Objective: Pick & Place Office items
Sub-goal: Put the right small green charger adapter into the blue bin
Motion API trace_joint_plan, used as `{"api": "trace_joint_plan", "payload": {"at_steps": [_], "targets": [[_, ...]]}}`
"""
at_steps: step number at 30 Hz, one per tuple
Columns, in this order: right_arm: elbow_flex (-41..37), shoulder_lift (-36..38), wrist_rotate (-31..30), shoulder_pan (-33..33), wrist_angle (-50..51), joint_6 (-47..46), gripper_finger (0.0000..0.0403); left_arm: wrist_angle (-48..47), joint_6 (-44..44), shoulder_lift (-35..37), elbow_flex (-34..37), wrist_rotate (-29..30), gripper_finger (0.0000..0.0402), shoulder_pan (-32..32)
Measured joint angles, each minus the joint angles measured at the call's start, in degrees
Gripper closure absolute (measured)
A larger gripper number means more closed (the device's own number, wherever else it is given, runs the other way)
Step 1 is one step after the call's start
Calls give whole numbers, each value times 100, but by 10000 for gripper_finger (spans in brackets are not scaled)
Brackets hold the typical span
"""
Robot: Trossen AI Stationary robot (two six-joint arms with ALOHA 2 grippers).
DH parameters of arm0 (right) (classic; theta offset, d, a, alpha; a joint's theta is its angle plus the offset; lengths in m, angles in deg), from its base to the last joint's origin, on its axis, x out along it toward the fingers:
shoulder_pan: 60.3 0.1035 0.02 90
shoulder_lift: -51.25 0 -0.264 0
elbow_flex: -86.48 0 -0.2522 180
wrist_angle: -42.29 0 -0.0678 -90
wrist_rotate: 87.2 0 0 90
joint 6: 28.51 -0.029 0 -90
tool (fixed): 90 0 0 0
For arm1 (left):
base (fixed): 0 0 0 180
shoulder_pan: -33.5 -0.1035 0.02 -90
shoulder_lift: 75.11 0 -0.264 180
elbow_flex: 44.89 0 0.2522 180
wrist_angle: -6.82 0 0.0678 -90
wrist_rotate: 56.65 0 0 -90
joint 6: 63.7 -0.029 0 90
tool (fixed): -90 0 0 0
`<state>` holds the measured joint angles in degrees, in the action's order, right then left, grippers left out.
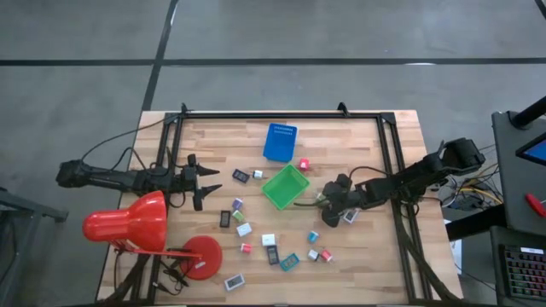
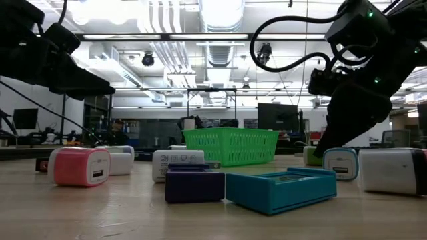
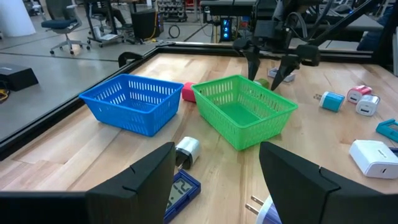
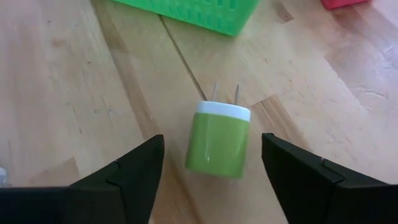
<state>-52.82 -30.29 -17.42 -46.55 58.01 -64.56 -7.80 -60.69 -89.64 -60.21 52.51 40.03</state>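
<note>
A small green charger cube with a white prong end (image 4: 219,142) lies on its side on the wood, just off the green tray (image 1: 286,188). My right gripper (image 4: 211,140) is open, slanting down over the cube. One finger stands on either side of the cube with a gap to each. From above, this gripper (image 1: 328,209) sits right of the green tray. My left gripper (image 1: 205,183) waits open at the table's left, above the table. Other small office items (image 1: 243,228) lie scattered over the near half of the table.
A blue tray (image 1: 280,141) stands behind the green one toward the far edge. A red desk lamp (image 1: 128,222) stands at the near left corner. A black frame (image 1: 281,115) runs along the table's far and side edges. Small cubes (image 1: 321,254) lie near my right arm.
</note>
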Motion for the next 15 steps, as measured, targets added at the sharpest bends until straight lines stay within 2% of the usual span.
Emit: {"api": "trace_joint_plan", "payload": {"at_steps": [8, 15], "targets": [[0, -9, -91, 0, 2, 0, 224, 0, 0, 0, 0, 0, 163, 1], [-2, -11, -26, 26, 2, 22, 244, 2, 1, 0, 0, 2, 163, 0]]}}
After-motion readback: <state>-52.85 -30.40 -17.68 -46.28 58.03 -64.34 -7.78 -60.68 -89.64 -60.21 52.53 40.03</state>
